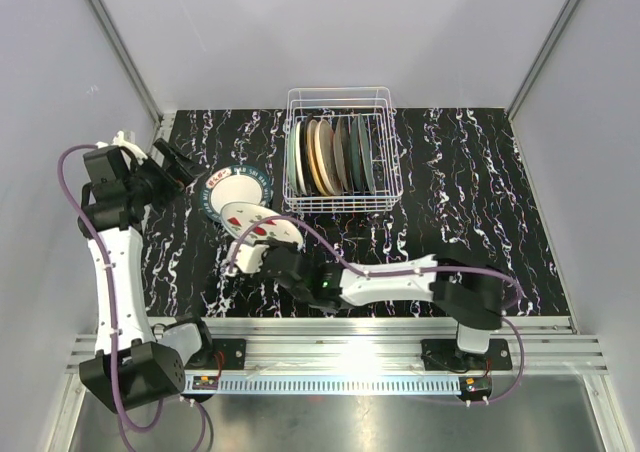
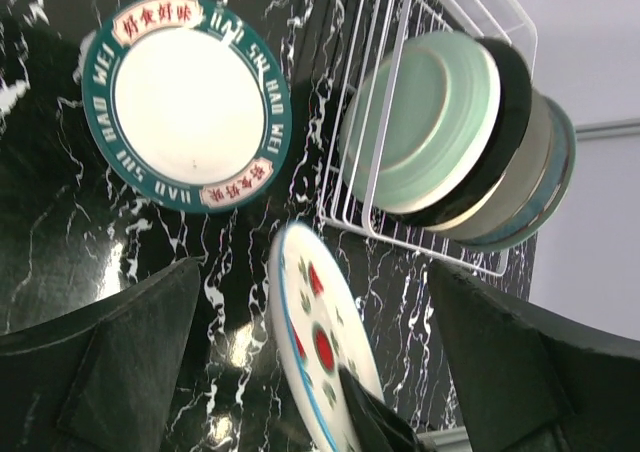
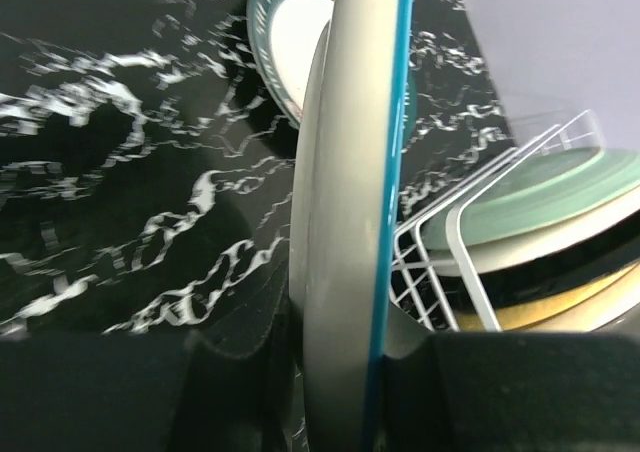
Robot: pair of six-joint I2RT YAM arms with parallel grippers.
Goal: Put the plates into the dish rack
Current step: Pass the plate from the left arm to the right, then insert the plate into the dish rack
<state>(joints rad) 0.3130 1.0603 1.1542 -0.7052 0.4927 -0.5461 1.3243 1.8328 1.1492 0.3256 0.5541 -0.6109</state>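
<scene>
Inspection of the black marbled table (image 1: 470, 192):

- The dish rack (image 1: 340, 208), of white wire, stood at the far middle of the table. A row of plates stood on edge inside it. The pale green plate (image 2: 425, 122) was at the rack's left end, with dark, cream and grey ones behind it.
- A green-rimmed plate (image 2: 188, 102) lay flat on the table to the left of the rack. Its rim carried white Latin lettering, with "HAO", "SHI" and "WEI" legible. Two cream panels bore red Chinese characters, which appeared to read 好食好味.
- The right gripper (image 1: 252, 255) was clamped on the edge of a white plate with red motifs and a blue rim (image 2: 315, 342). The plate was tilted and clear of the table, near the rack's front left corner. No writing was legible on it.
- The left gripper (image 1: 183, 167) was spread wide and held nothing. It was beside the green-rimmed plate.
</scene>
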